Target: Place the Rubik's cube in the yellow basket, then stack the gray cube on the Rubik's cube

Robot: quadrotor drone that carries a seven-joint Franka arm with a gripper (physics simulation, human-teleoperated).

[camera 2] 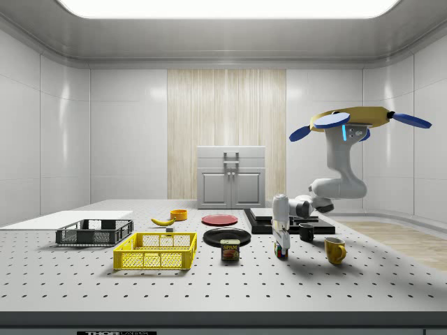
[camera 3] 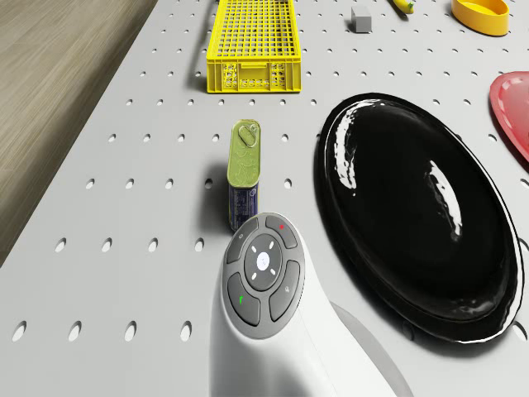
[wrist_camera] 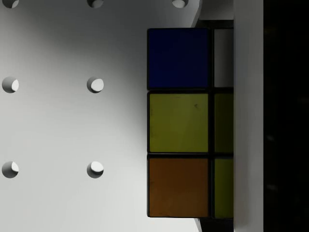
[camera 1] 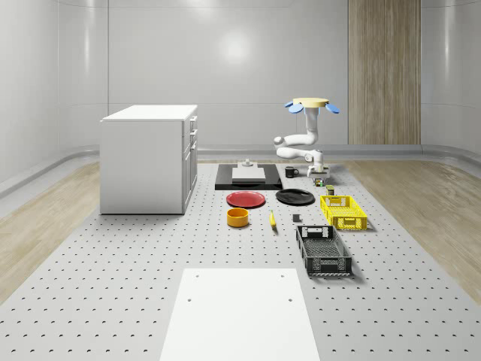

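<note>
— Where is the gripper (camera 2: 281, 242) relative to the multicoloured Rubik's cube (camera 2: 281, 253)?

— Right above it. The arm reaches straight down, and the cube sits on the grey perforated table (camera 2: 363, 286) directly under the wrist. In the wrist view the Rubik's cube (wrist_camera: 178, 121) is very close and off to one side of centre. Whether the gripper is apart or clamped on it cannot be told. The yellow-bodied, blue-rotored drone (camera 2: 356, 117) hovers over the table, above and a little behind the cube.

— And which way does the carry go?

— Toward the side view's left. The yellow plastic mesh basket (camera 2: 155, 259) lies well apart from the cube, with a tin can with a yellow lid (camera 2: 229, 250) between them. The basket's long axis runs along that same line, so the drone view looks at a short end wall.

— Where is the small gray cube (camera 3: 361, 18)?

— On the table just beyond the yellow basket, beside its far end and not touching it.

— How many are there of each?

— One Rubik's cube, one gray cube, one yellow basket — plus one black mesh basket (camera 2: 94, 232) further left, which is the likely one to mistake for the target.
</note>
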